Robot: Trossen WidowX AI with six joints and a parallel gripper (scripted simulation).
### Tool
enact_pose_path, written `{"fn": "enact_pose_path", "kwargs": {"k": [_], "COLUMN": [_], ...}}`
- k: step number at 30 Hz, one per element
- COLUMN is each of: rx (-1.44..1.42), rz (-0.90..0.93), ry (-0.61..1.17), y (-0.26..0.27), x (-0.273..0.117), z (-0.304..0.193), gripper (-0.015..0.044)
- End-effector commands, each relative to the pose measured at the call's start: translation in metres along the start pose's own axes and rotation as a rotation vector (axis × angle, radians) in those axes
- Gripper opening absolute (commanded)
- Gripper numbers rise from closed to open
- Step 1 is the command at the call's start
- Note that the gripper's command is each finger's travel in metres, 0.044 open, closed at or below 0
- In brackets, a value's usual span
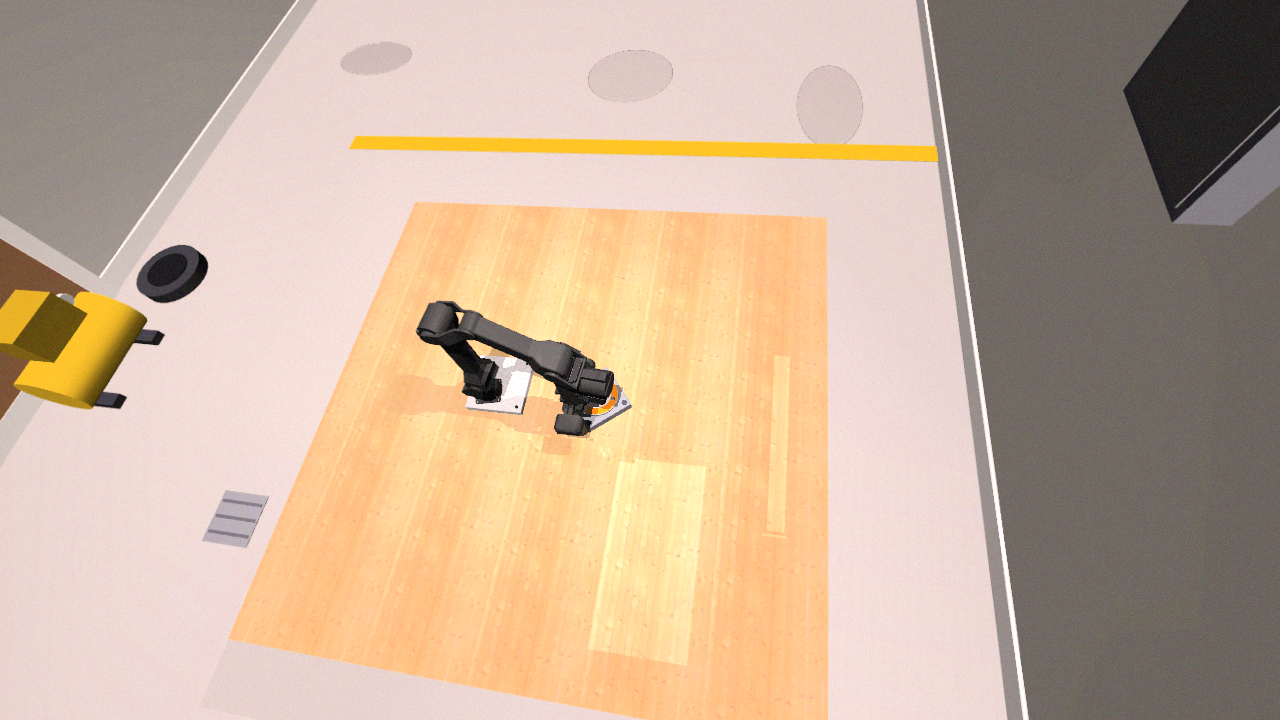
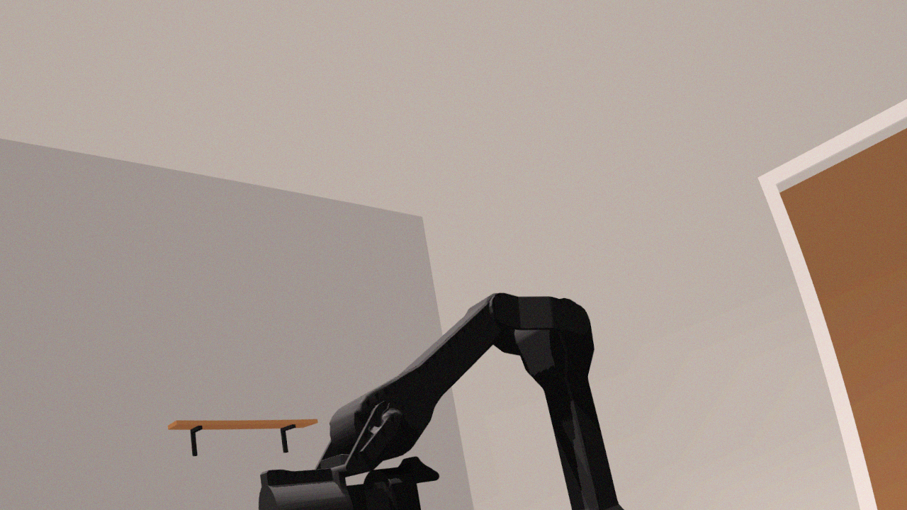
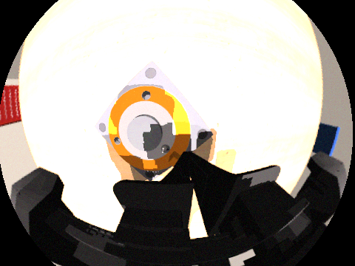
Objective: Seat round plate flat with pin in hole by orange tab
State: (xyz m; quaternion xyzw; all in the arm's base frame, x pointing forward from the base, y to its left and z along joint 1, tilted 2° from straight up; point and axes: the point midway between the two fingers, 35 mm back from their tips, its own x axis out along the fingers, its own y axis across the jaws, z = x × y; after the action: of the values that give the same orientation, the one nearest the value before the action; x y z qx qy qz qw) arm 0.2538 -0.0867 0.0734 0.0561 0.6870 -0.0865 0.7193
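Note:
The round plate [image 3: 123,100] [image 1: 605,404] shows as an orange ring around a white inner ring, with the grey round post top [image 3: 137,131] at its centre. Small round holes show in the plate's orange part at its upper and lower left. A small round feature [image 3: 165,148] shows in shadow at the lower right; I cannot tell whether it is a hole or the pin. The orange tab cannot be made out clearly. The grey square base [image 3: 166,83] lies under the plate. My gripper [image 3: 186,155] is shut and empty, its tips over the plate's lower right edge; contact cannot be told.
The black arm [image 1: 510,335] [image 2: 443,361] reaches over the plate from its white mounting plate [image 1: 512,394] and hides part of the plate in the top view. The wooden table top [image 1: 501,537] surrounds the base. The exterior view shows no plate or base.

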Motion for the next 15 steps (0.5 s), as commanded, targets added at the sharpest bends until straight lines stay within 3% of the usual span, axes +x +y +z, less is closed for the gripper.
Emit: {"fn": "enact_pose_path", "kwargs": {"k": [1, 15], "rx": [0.003, 0.003], "rz": [0.007, 0.007], "ry": [0.008, 0.008], "y": [0.004, 0.006], "x": [0.001, -0.012], "z": [-0.005, -0.007], "gripper": [0.0000, 0.0000]}}
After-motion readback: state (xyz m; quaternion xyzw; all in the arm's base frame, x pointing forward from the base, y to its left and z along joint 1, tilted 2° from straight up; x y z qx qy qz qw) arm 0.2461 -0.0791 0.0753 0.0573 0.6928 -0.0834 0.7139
